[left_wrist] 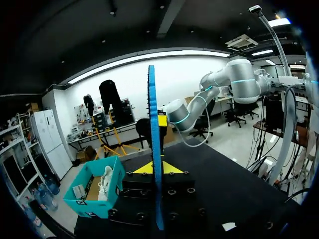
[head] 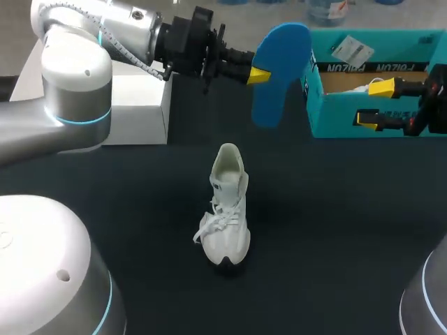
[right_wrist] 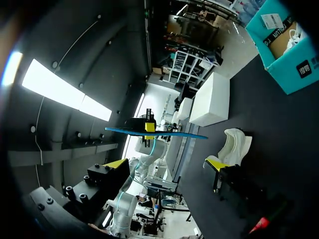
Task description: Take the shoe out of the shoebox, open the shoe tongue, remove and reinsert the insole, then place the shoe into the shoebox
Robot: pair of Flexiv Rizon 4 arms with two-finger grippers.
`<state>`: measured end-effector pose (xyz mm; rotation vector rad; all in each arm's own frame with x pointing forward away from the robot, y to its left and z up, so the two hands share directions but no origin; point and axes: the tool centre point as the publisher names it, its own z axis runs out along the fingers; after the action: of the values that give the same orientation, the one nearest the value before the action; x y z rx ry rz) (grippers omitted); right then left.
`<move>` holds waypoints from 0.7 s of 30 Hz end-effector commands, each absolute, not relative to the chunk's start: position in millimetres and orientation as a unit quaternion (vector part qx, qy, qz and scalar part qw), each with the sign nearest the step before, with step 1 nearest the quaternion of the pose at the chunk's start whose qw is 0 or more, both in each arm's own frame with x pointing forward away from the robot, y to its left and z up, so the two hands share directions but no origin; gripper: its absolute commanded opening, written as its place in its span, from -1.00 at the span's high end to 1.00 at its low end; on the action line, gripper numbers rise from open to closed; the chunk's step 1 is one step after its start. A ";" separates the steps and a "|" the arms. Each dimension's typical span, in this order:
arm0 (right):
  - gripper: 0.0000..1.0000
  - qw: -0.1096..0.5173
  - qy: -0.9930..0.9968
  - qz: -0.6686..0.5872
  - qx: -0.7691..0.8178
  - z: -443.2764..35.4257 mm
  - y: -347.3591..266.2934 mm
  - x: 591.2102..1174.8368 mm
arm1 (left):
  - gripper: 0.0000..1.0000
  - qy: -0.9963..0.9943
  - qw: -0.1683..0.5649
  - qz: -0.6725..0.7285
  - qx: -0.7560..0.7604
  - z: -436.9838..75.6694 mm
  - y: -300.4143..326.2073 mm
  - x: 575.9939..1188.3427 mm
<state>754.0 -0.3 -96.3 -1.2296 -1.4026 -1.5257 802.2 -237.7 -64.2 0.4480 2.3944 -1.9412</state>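
Head view, blue insole [head: 279, 73] clamped between left fingers [head: 258, 75], shoe [head: 227, 209] apart

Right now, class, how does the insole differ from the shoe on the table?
The insole is blue, the shoe white. The insole is thin and flat, the shoe bulky and laced. The insole hangs in the left gripper, the shoe stands on the table. Both are outside the shoebox.

Soft overhead light, dark table [head: 335, 230] — white shoe [head: 225, 209] bright against it
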 end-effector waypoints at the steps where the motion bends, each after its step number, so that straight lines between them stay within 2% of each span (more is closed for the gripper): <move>1: -1.00 0.357 -0.544 -0.591 -0.477 -96.7 0.5 754.3 | 1.00 0.691 -0.415 -0.557 -0.202 -62.4 -239.3 807.3; 5: -1.00 0.357 -0.544 -0.591 -0.477 -96.7 0.5 754.3 | 1.00 0.691 -0.415 -0.557 -0.202 -62.4 -239.3 807.3; 10: -1.00 0.357 -0.544 -0.591 -0.477 -96.7 0.5 754.3 | 1.00 0.575 -0.528 -0.424 -0.459 -63.3 -237.8 805.0; 11: -1.00 0.357 -0.544 -0.591 -0.477 -96.7 0.5 754.3 | 1.00 0.530 -0.581 -0.416 -0.458 -62.0 -236.2 802.1; 14: -1.00 0.357 -0.544 -0.591 -0.477 -96.7 0.5 754.3 | 1.00 0.477 -0.642 -0.374 -0.469 -58.6 -232.3 795.7; 21: -1.00 0.357 -0.544 -0.591 -0.477 -96.7 0.5 754.3 | 1.00 0.477 -0.642 -0.374 -0.469 -58.6 -232.3 795.7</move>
<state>753.8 -0.3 -96.0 -1.2306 -1.4033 -1.5247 792.5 -231.5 -56.8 -0.3455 2.8697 -2.2977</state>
